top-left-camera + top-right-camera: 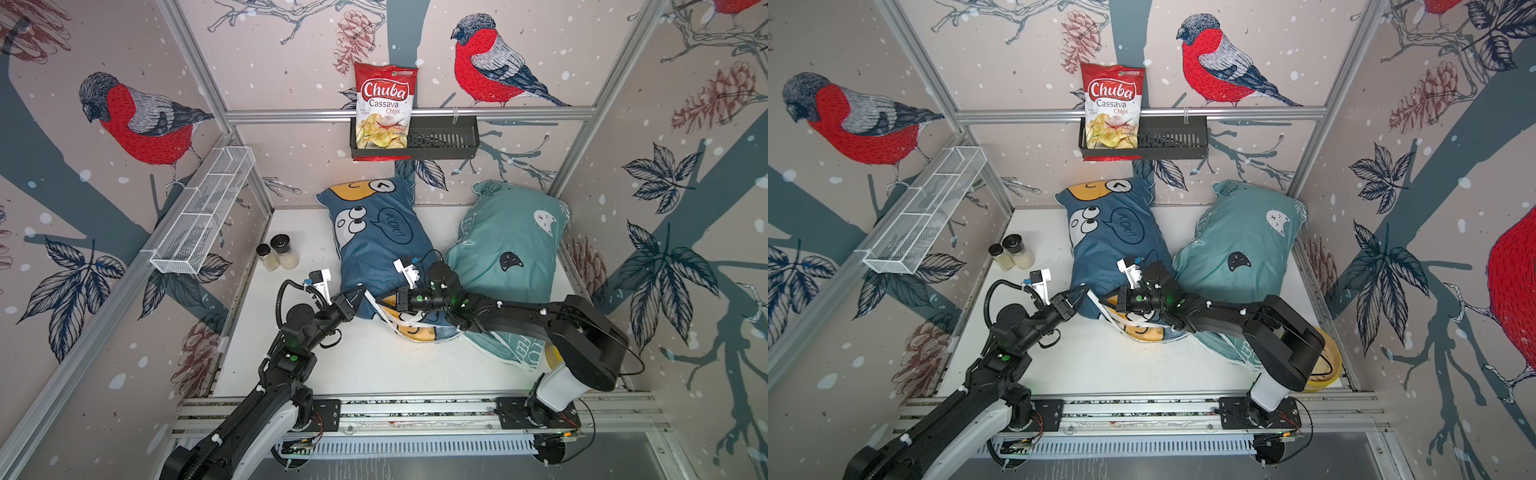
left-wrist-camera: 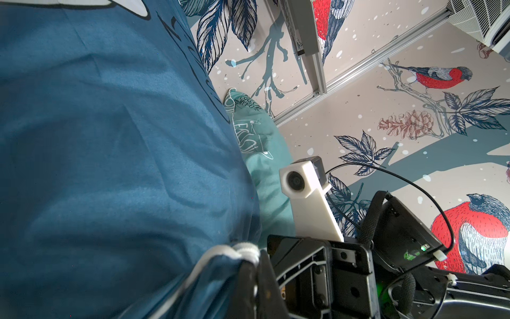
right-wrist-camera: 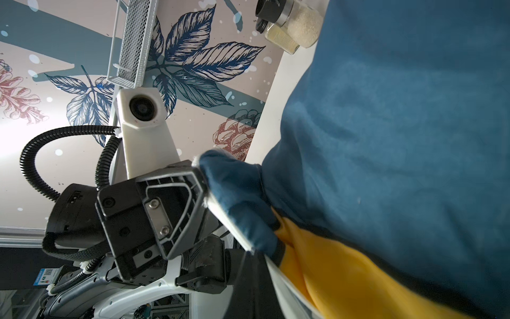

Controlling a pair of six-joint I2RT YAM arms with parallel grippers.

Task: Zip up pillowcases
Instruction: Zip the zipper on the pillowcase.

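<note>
Right wrist shows dark blue pillowcase (image 3: 386, 138), white zipper edge (image 3: 229, 227).

- Enclosed on three sides by walls (image 1: 291, 62) papered in pale beige, printed with red-breasted birds (image 1: 490, 62), pine cones, dark leaves and grey-blue branches.
- Framed with aluminium profiles (image 1: 195, 62); crossbar (image 1: 519, 111) along the back wall.
- Fitted with a black slotted basket (image 1: 444, 141) hung on that crossbar.
- Fitted with a white wire-mesh tray (image 1: 203, 212) on the left wall's rail, divided into compartments.
- Floored with a white tabletop (image 1: 353, 365); slotted aluminium rail (image 1: 415, 409) along the near edge.
- Lit evenly — soft shadows on the tabletop.
</note>
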